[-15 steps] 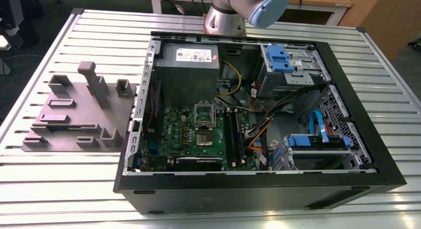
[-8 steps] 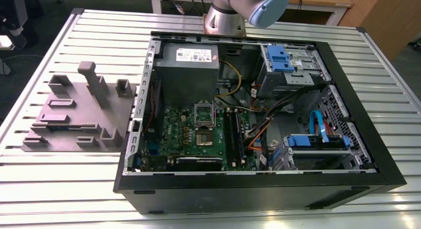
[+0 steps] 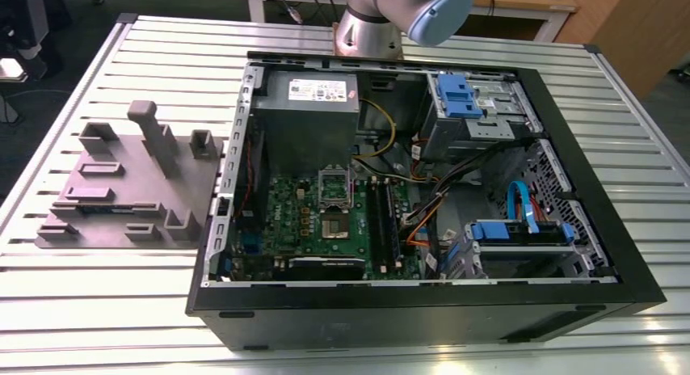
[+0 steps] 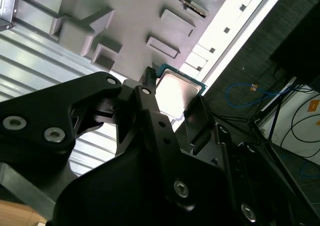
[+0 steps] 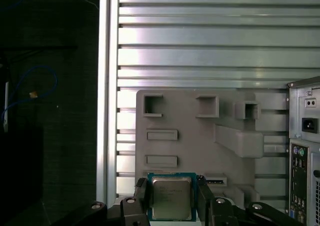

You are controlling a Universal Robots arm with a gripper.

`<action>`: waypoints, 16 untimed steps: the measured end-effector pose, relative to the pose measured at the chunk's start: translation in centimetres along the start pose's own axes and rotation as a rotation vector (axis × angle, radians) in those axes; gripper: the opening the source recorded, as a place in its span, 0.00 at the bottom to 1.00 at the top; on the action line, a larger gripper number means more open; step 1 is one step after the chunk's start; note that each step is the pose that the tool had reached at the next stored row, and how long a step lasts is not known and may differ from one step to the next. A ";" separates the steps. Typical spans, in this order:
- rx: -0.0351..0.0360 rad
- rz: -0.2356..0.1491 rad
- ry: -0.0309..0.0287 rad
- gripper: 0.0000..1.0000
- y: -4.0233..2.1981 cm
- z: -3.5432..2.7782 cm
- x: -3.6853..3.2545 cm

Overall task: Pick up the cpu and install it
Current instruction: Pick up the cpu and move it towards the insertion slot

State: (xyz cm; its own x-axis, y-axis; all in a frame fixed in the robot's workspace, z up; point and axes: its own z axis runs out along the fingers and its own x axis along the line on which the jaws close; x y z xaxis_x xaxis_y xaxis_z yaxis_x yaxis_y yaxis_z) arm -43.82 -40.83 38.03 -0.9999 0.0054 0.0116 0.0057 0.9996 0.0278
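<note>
In both wrist views the cpu (image 5: 171,198) (image 4: 177,88), a flat square chip with a silver top and a green rim, sits between the black fingers (image 5: 141,193) of my gripper (image 5: 171,192) (image 4: 173,96). The gripper is shut on it, one finger at each side. The chip hangs high above the grey holder plate (image 5: 200,136) (image 4: 130,30) (image 3: 129,189) on the slatted table. In the exterior view the open computer case (image 3: 603,229) lies beside that plate, with the green motherboard's metal socket frame (image 3: 335,185) near its middle.
The plate carries raised blocks and posts (image 3: 151,132). The case's rear panel with ports (image 5: 305,151) borders the plate. Inside the case are a grey power supply (image 3: 310,100), blue drive brackets (image 3: 458,96) and loose cables (image 3: 431,205). The table edge (image 5: 107,85) drops to a dark floor with cables.
</note>
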 end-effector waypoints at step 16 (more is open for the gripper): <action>0.0000 0.000 0.0000 0.47 0.00 0.01 -0.45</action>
State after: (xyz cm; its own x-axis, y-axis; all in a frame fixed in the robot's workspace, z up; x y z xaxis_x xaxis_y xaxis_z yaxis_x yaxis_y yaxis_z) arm -43.37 -40.83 38.02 -0.9999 0.0054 0.0116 0.0057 0.9996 0.0278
